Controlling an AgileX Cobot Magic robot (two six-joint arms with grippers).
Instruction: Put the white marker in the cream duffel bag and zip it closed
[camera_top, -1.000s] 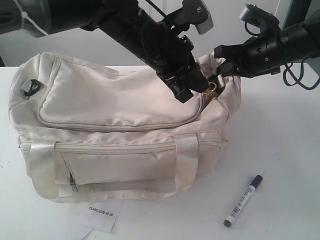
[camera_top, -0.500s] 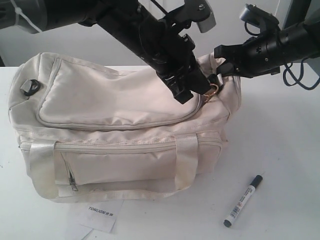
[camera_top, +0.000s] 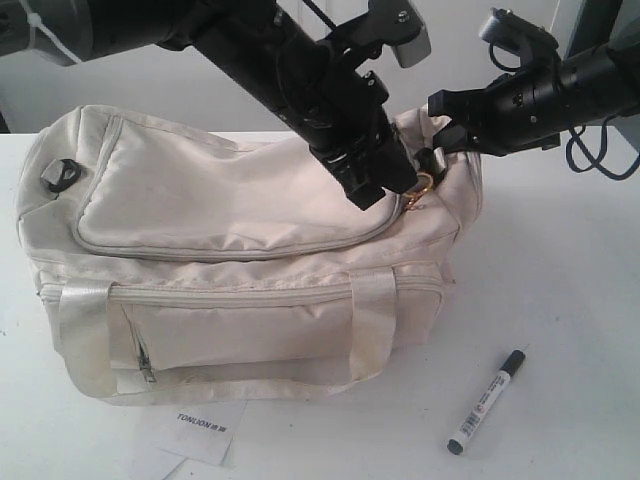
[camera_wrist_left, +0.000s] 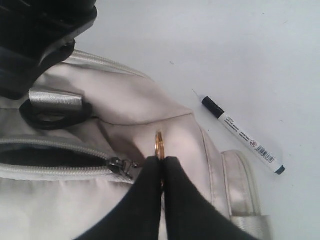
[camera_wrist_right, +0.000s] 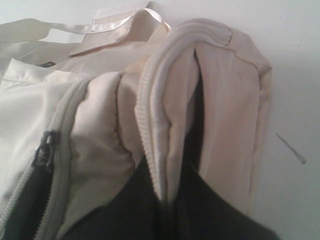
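1 cream duffel bag (camera_top: 230, 200), 1 white marker (camera_top: 486, 402), 1 paper tag (camera_top: 205, 430), 1 table (camera_top: 560, 270).

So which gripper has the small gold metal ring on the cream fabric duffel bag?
The left gripper, shut on the gold ring; the right gripper instead pinches an end fold of the cream duffel bag.

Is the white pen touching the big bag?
Apart. The exterior view shows the white marker lying on the table, with a bare strip of it between the marker and the cream duffel bag.
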